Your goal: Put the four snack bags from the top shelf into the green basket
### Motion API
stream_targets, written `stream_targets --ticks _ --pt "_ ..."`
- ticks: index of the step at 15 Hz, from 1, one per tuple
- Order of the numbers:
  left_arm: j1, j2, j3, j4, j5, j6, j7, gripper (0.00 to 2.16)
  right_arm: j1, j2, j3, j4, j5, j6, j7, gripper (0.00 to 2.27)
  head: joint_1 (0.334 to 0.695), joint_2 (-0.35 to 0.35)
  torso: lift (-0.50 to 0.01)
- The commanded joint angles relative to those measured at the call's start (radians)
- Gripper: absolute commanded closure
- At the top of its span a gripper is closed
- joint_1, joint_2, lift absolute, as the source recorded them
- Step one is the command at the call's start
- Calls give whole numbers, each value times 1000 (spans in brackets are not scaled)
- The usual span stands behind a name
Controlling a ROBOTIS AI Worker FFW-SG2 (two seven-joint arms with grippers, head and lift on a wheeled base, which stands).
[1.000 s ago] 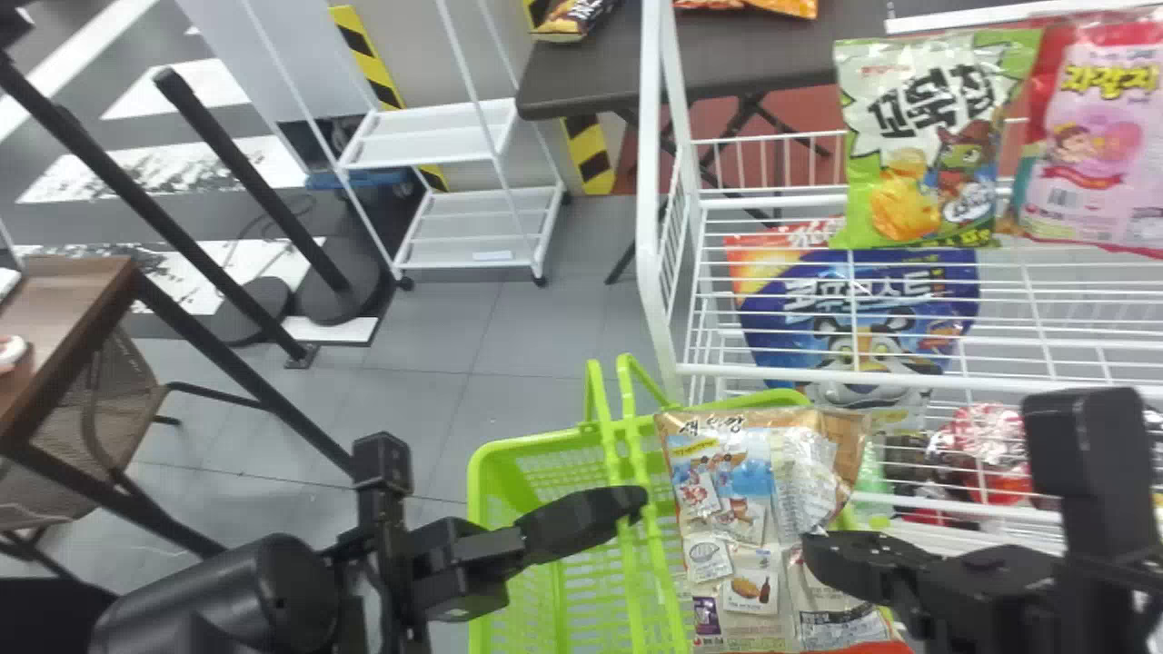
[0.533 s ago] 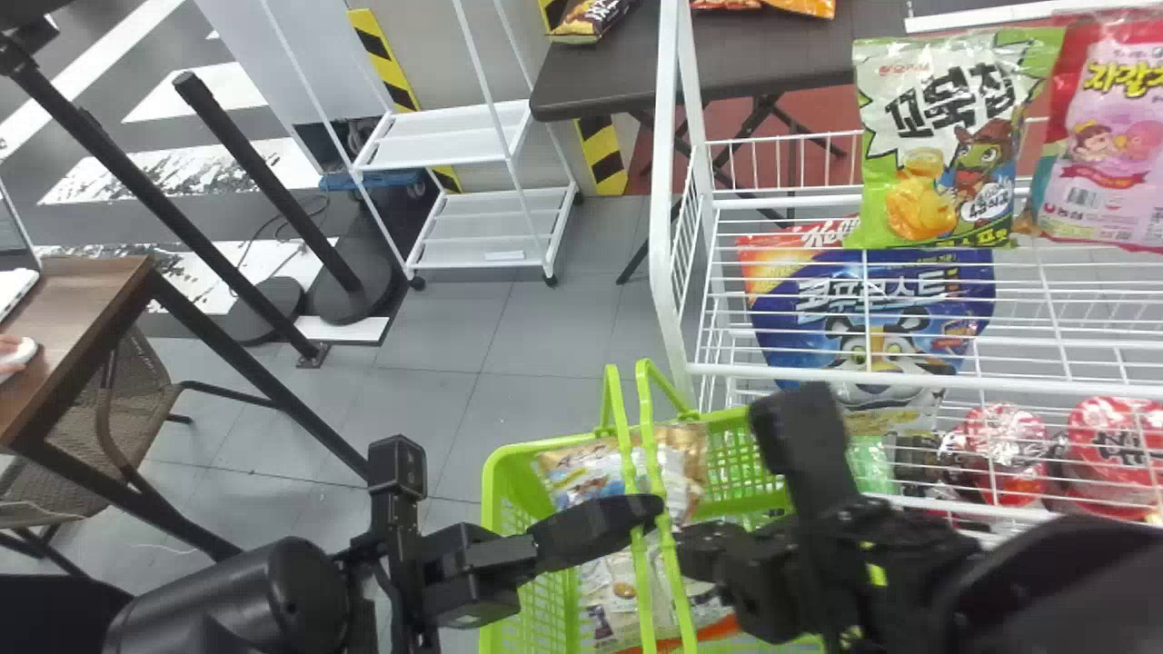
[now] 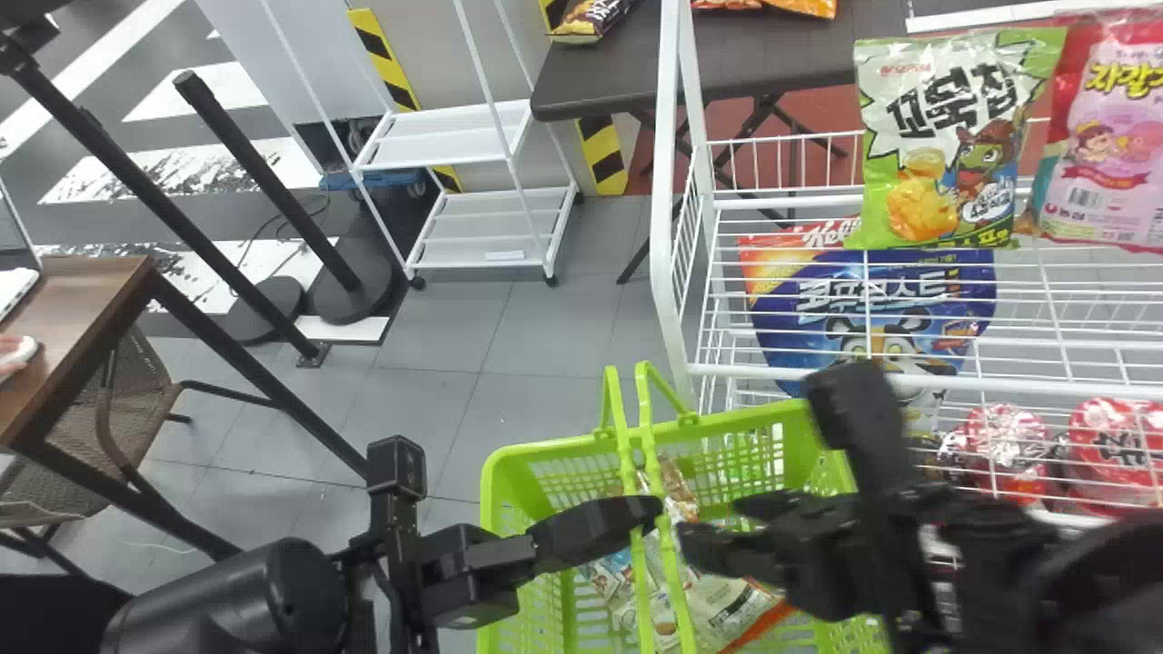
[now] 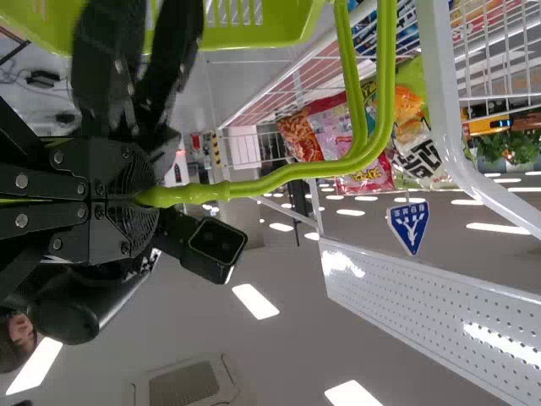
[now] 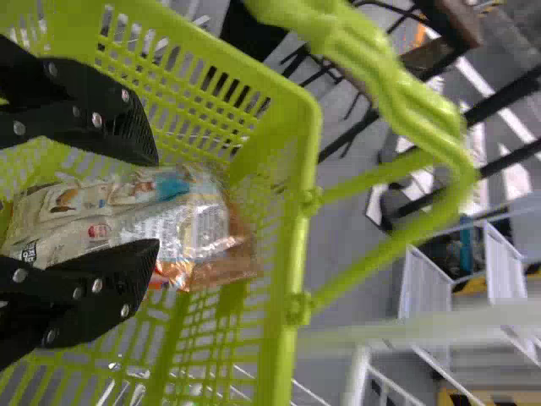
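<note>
Left jaws are gripping the handle of the green basket. Right jaws are hanging open over the bag, needing straight lifting past the corners.

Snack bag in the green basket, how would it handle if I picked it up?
The snack bag would probably flex, since its film looks creased. The glossy surface may let it slip, and its flattish shape suggests little rolling.

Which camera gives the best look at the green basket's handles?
The left wrist view: the handles come close there, running into the left gripper, which holds them. The head view shows them crossing over the basket, partly behind that gripper; the right wrist view shows them joined to its rim.
</note>
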Motion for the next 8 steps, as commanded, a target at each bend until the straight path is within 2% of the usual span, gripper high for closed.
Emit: stream_targets --ticks 1,3,4,6,8 --pt "-2 0 -3 0 -1 4 -11 2142 94 -22 -177 -158 -9 -9 27 66 695 350 0" --pt "-2 0 -8 0 -1 4 -11 2142 119 -22 -307 -220 -10 -40 33 66 695 350 0" --pt "-2 -1 -8 0 -1 4 -11 2142 110 -21 -361 -222 -10 -86 32 66 695 324 0" --pt "0 -1 -8 2 -1 4 -11 2142 64 -21 -411 -190 14 -172 24 70 695 224 0" --pt "2 -1 -8 2 0 4 -11 2142 -30 -21 -428 -95 68 -264 15 70 695 151 0"
